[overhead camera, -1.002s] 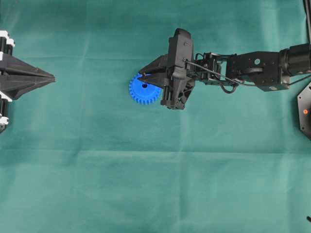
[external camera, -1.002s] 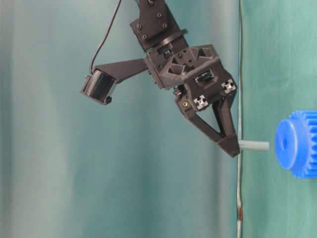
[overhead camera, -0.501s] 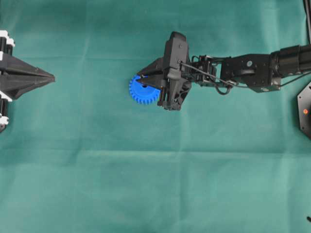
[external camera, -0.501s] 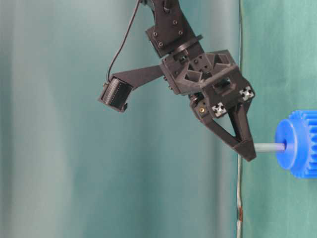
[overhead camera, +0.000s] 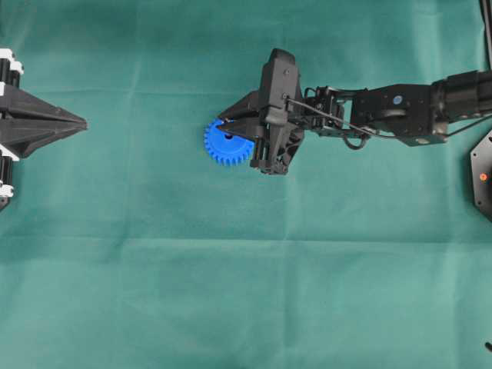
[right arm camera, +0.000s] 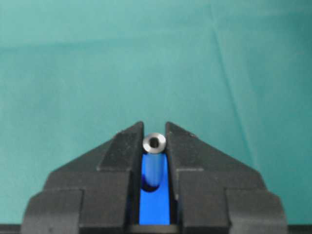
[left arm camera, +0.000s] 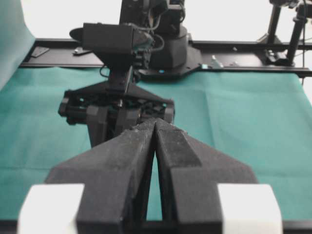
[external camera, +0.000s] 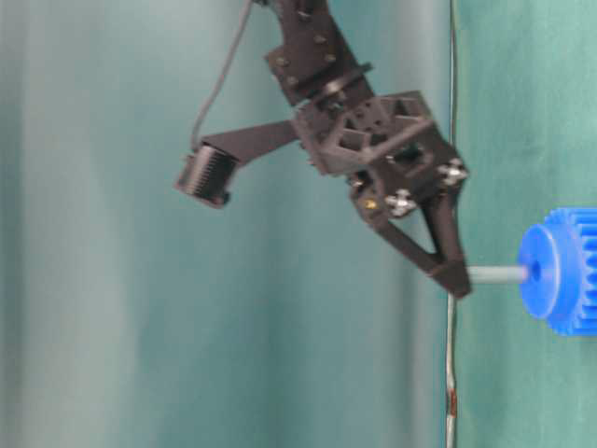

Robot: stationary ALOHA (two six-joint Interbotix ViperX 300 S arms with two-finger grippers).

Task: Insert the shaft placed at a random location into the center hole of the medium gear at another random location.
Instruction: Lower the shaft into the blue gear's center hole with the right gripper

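Observation:
The blue medium gear (overhead camera: 225, 146) lies flat on the green cloth and also shows in the table-level view (external camera: 562, 271). My right gripper (overhead camera: 227, 123) is over it, shut on the silver-grey shaft (external camera: 497, 273). The shaft's far tip meets the center hole (external camera: 535, 272). In the right wrist view the shaft (right arm camera: 154, 143) stands between the fingertips (right arm camera: 131, 139), its lower end in the dark hole (right arm camera: 152, 186) of the gear (right arm camera: 155, 212). My left gripper (overhead camera: 80, 123) is shut and empty at the far left; it also shows in the left wrist view (left arm camera: 155, 123).
Green cloth covers the table (overhead camera: 246, 292). The right arm (overhead camera: 400, 111) reaches in from the right edge. A black fixture (overhead camera: 483, 175) sits at the right edge.
The right gripper has lowered the shaft to the gear; a second ago its tip was apart from the gear, now it meets the center hole. The left arm has not moved.

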